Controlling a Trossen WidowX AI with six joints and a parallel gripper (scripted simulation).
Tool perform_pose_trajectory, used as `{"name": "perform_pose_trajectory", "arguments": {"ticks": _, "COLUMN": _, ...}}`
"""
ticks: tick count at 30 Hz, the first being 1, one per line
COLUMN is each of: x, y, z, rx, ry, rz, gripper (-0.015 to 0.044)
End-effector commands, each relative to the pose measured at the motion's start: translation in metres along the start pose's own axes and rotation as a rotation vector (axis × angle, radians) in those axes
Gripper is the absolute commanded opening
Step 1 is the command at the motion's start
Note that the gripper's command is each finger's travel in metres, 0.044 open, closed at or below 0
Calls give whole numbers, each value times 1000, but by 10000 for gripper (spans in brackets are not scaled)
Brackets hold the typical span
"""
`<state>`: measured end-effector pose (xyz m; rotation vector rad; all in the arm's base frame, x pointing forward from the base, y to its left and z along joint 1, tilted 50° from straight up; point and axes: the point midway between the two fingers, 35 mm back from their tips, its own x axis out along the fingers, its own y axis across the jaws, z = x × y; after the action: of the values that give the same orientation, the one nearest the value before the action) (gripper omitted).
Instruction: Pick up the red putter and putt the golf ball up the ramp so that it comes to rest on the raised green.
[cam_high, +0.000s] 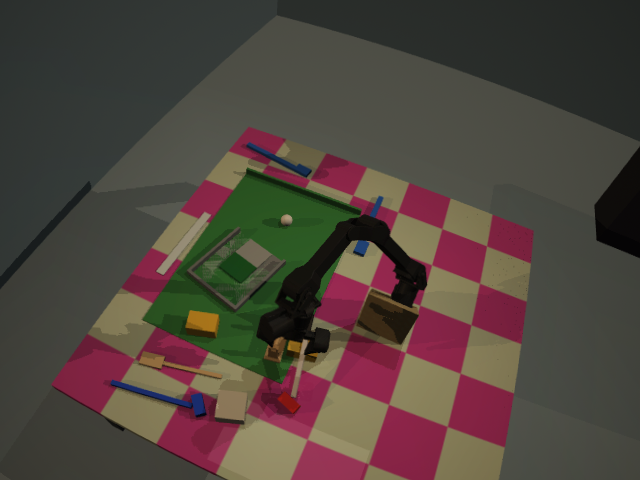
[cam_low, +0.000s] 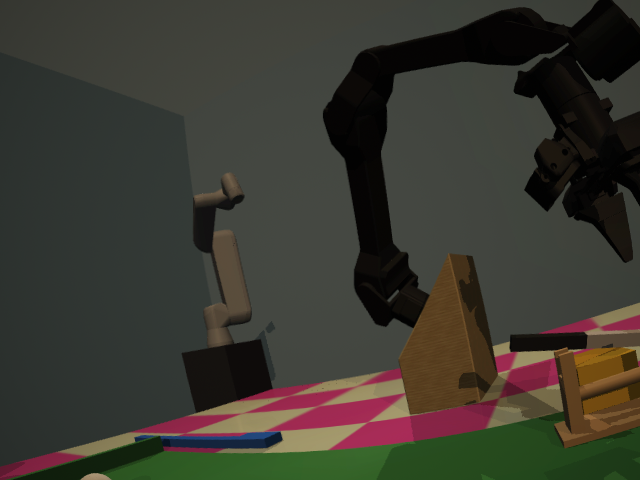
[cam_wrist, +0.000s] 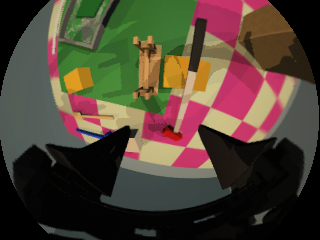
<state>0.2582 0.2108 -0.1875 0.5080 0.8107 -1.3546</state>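
Observation:
The red putter (cam_high: 288, 402) (cam_wrist: 172, 133) lies with its red head towards the table's front edge. Its pale shaft crosses over an orange block in the wrist view, and its black grip (cam_low: 547, 342) (cam_wrist: 198, 45) points away from the head. My gripper (cam_wrist: 164, 128) is open and empty, held in the air above the putter area, fingers pointing down. The golf ball (cam_high: 286, 220) (cam_low: 95, 476) rests on the green mat (cam_high: 310, 206). The grey-walled ramp (cam_high: 256, 252) leads up to the raised green (cam_high: 238, 267) (cam_wrist: 90, 7).
A small wooden stand (cam_high: 274, 349) (cam_low: 571, 397) (cam_wrist: 148, 70) is beside the orange block (cam_low: 604, 369) (cam_wrist: 175, 72). Another orange block (cam_high: 202, 323) (cam_wrist: 78, 80) sits on the mat. Blue putters (cam_high: 279, 159), a wooden putter (cam_high: 191, 368) and a pale block (cam_high: 231, 406) lie around. A wooden wedge (cam_high: 387, 316) (cam_low: 444, 351) is at the arm's base.

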Motion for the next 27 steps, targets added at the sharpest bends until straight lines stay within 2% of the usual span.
{"name": "perform_pose_trajectory", "arguments": {"ticks": 1, "x": 42, "y": -36, "z": -24, "rx": 42, "ry": -90, "rz": -77, "gripper": 440}}
{"name": "perform_pose_trajectory", "arguments": {"ticks": 11, "x": 51, "y": -41, "z": -23, "rx": 50, "ry": -108, "rz": -88, "gripper": 440}}
{"name": "perform_pose_trajectory", "arguments": {"ticks": 15, "x": 71, "y": -43, "z": -21, "rx": 51, "ry": -109, "rz": -88, "gripper": 440}}
{"name": "perform_pose_trajectory", "arguments": {"ticks": 21, "x": 75, "y": -43, "z": -21, "rx": 51, "ry": -109, "rz": -88, "gripper": 440}}
{"name": "perform_pose_trajectory", "arguments": {"ticks": 27, "x": 96, "y": -45, "z": -18, "rx": 51, "ry": -110, "rz": -88, "gripper": 440}}
